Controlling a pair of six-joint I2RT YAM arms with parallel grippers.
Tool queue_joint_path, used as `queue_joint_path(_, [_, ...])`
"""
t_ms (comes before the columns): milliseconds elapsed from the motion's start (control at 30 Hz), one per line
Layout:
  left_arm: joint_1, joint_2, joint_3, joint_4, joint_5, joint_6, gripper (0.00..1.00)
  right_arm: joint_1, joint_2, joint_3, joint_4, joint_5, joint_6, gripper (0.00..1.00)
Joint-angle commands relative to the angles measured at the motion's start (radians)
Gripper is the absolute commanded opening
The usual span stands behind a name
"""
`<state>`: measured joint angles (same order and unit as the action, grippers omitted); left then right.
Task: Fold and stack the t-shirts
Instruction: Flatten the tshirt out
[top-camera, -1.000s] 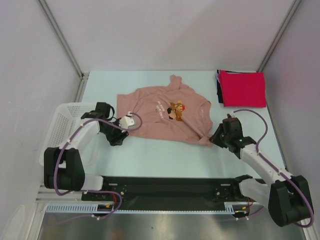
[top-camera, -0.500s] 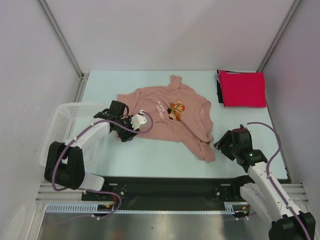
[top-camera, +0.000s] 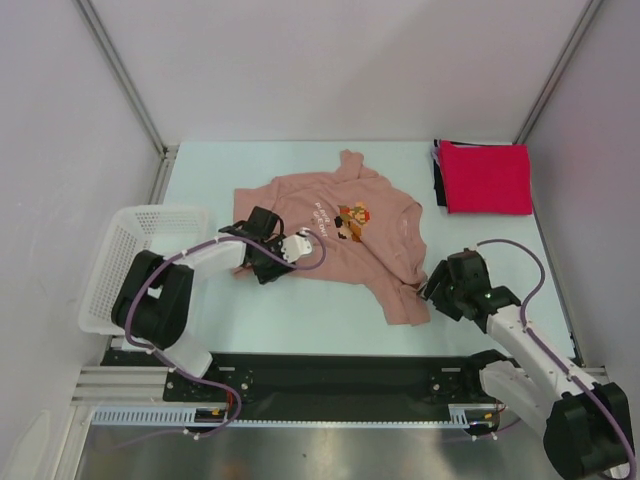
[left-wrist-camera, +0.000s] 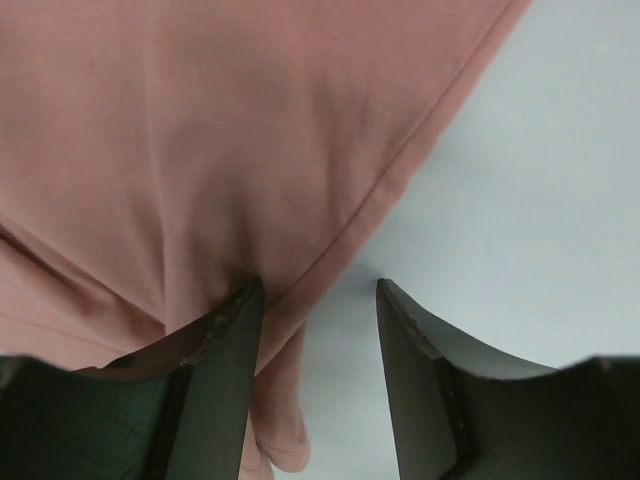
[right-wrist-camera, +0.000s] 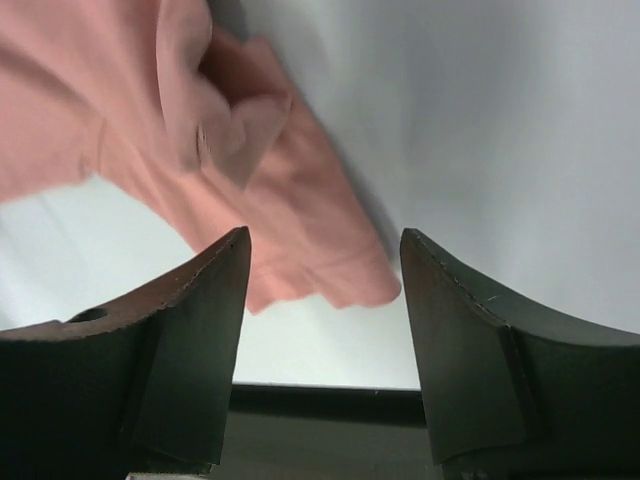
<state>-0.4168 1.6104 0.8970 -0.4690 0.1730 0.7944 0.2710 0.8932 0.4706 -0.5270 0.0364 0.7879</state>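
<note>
Since a second ago my left gripper (top-camera: 303, 244) has slid right along the near hem of the dusty-pink shirt (top-camera: 345, 225), and my right gripper (top-camera: 431, 284) has let its corner drop.

From above, that shirt lies spread on the table (top-camera: 300, 305). The red shirt (top-camera: 487, 178) sits folded on the black shirt (top-camera: 438, 180), far right.

Left wrist: my fingers stand partly apart. The hem runs between them and touches one finger, unclamped.

Right wrist: jaws wide and empty, the crumpled corner just ahead.

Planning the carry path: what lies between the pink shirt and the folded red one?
In the top view, a strip of bare table, then the black shirt's edge showing under the red shirt.
</note>
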Motion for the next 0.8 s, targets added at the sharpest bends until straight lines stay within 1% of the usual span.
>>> queue_joint_path(0, [-0.01, 0.014, 0.002, 0.061, -0.036, 0.002, 0.54, 0.078, -0.036, -0.017, -0.03, 0.026, 0.054, 0.66])
queue_joint_path(33, [-0.011, 0.019, 0.0, 0.067, -0.038, 0.0, 0.49, 0.129, -0.036, -0.007, -0.066, 0.069, 0.065, 0.66])
queue_joint_path(100, [-0.011, 0.039, -0.003, 0.078, -0.035, -0.004, 0.4, 0.19, -0.034, 0.022, -0.1, 0.13, 0.076, 0.67])
queue_joint_path(133, [-0.011, 0.045, -0.004, 0.081, -0.033, -0.006, 0.32, 0.221, -0.028, 0.028, -0.125, 0.195, 0.079, 0.68])
queue_joint_path(167, [-0.013, 0.054, -0.006, 0.089, -0.032, -0.009, 0.27, 0.276, -0.017, 0.036, -0.131, 0.223, 0.08, 0.68])
queue_joint_path(200, [-0.011, 0.06, -0.007, 0.09, -0.029, -0.012, 0.17, 0.296, -0.001, 0.052, -0.139, 0.246, 0.082, 0.67])
queue_joint_path(267, [-0.013, 0.068, -0.004, 0.092, -0.027, -0.017, 0.07, 0.327, 0.033, 0.071, -0.139, 0.305, 0.068, 0.65])
queue_joint_path(300, [-0.013, 0.072, -0.003, 0.092, -0.023, -0.024, 0.0, 0.332, 0.08, 0.091, -0.131, 0.319, 0.06, 0.63])
queue_joint_path(367, [-0.011, 0.071, 0.0, 0.087, -0.018, -0.029, 0.0, 0.338, 0.131, 0.12, -0.082, 0.335, 0.019, 0.57])
queue_joint_path(400, [-0.011, 0.059, 0.002, 0.067, -0.009, -0.034, 0.0, 0.35, 0.153, 0.132, -0.064, 0.332, 0.002, 0.56])
queue_joint_path(467, [-0.008, 0.031, 0.002, 0.044, 0.017, -0.047, 0.01, 0.378, 0.213, 0.16, -0.005, 0.332, -0.033, 0.55])
queue_joint_path(533, [-0.01, -0.032, -0.009, 0.004, 0.046, -0.053, 0.0, 0.41, 0.265, 0.171, 0.031, 0.327, -0.076, 0.54])
queue_joint_path(667, [-0.01, -0.157, -0.075, -0.06, 0.105, -0.057, 0.0, 0.416, 0.358, 0.169, 0.082, 0.309, -0.121, 0.54])
queue_joint_path(733, [-0.01, -0.207, -0.089, -0.101, 0.138, -0.05, 0.0, 0.412, 0.394, 0.174, 0.088, 0.332, -0.13, 0.54])
queue_joint_path(767, [-0.011, -0.22, -0.104, -0.134, 0.163, -0.046, 0.0, 0.401, 0.429, 0.181, 0.07, 0.361, -0.121, 0.52])
